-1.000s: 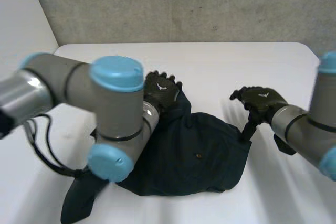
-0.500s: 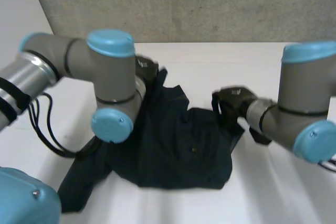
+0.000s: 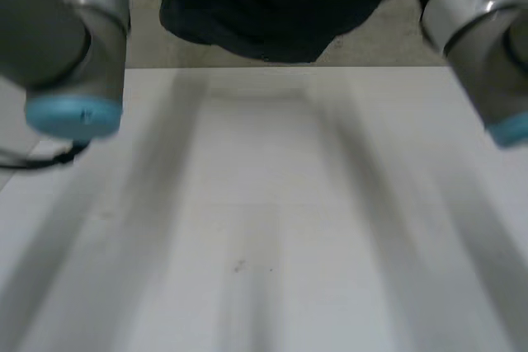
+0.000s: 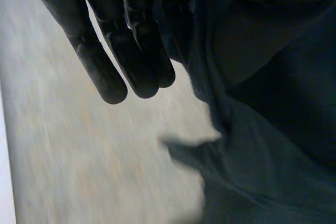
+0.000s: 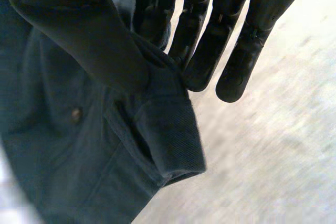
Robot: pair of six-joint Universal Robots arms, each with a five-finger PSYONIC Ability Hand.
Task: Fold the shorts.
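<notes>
The dark navy shorts hang in the air above the white table's far edge, stretched between my two arms. In the left wrist view my left hand holds the shorts at an edge, the cloth pinched between its thumb and near-straight fingers. My right hand pinches the shorts the same way near a hem, with a small button close by. The cloth drapes away from both palms.
My left arm and right arm stand raised at either side of the table. A grey wall rises behind the table's far edge.
Both hands went from open over the shorts to shut on them. The shorts have left the table and risen high between the raised arms.
</notes>
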